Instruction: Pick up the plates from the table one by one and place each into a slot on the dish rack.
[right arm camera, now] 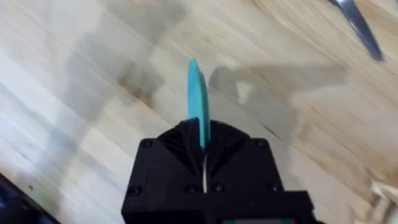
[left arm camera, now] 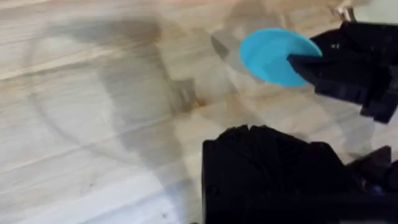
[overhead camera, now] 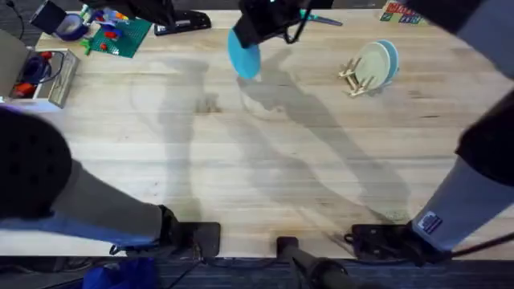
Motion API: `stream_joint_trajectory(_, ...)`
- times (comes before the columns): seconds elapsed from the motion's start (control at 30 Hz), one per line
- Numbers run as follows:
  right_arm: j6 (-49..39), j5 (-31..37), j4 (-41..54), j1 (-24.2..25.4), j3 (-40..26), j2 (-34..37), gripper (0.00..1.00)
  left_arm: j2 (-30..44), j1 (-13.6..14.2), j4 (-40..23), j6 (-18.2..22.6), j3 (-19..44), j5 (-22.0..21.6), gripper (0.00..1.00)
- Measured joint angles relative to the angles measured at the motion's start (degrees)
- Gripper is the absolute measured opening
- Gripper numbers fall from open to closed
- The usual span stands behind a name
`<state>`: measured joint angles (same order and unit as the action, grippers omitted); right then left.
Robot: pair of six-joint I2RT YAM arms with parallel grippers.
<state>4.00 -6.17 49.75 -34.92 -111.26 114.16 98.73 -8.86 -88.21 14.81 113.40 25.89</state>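
Right gripper (right arm camera: 202, 146) fingers pinched on the teal plate (right arm camera: 198, 102), edge-on, clear above the table (right arm camera: 74, 93).

Left gripper (left arm camera: 273, 180) blurred — perhaps closed.

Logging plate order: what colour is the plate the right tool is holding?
Teal blue; the plate shows best in the left wrist view, clamped by the right tool.

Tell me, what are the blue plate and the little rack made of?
The teal plate in the right gripper looks like plastic: thin, flat, evenly coloured, matte. The dish rack looks like bare light wood, made of thin pale sticks.
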Motion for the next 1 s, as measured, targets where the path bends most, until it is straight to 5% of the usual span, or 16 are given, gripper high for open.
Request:
stream_joint_trajectory(0.3,-6.0,6.1,10.6,0.0,0.0,-5.6,0.031,-8.2,5.2,-4.0,-0.6,0.0,-2.1,0.041)
stream_joint_trajectory(0.7,-9.2,11.2,18.9,0.0,0.0,-10.9,0.033,-18.9,10.8,-6.3,-6.7,-0.4,-8.7,0.041)
stream_joint_trajectory(1.0,-10.1,12.8,23.7,0.0,0.0,-11.5,0.033,-30.5,14.0,-0.8,-12.7,-12.7,-12.5,0.04)
